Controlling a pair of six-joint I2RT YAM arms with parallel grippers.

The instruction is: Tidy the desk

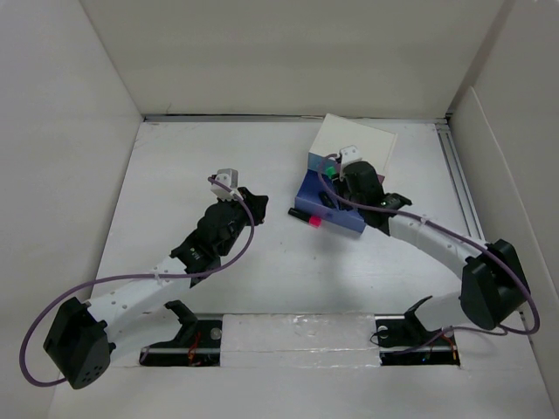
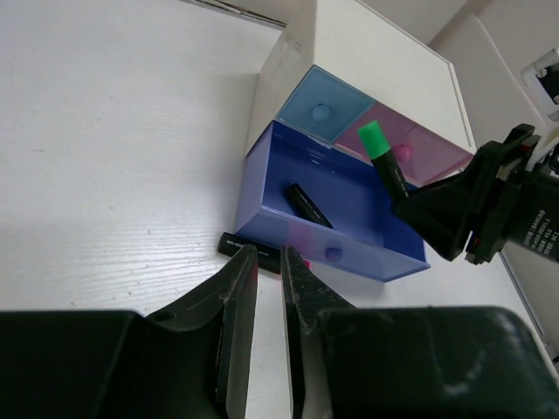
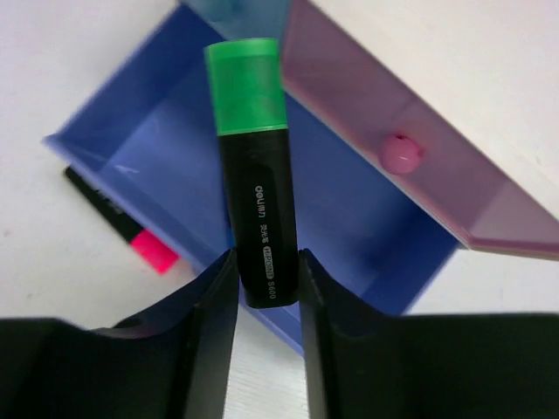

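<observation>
- right gripper (image 3: 266, 271) clamped on the black lower body of a green highlighter (image 3: 253, 175), green cap pointing away from the fingers
- held highlighter hangs over the open blue drawer (image 3: 349, 201), not touching its floor as far as the left wrist view shows
- one black pen-like thing (image 2: 306, 203) lies slanted on the drawer floor
- blue drawer sticks out of the white box (image 1: 358, 144); above it a closed pink drawer (image 3: 419, 166) with a round knob, and beside that a closed light blue drawer (image 2: 323, 105)
- left gripper (image 2: 269, 262) grasps nothing, jaws nearly together with a thin gap, high over the desk (image 1: 192, 166)
- pink highlighter (image 2: 253, 246) lies flat on the desk just beside the blue drawer's front wall, right ahead of the left fingertips
- desk is the white top under both arms, walled by white panels; the box sits on its far right part
</observation>
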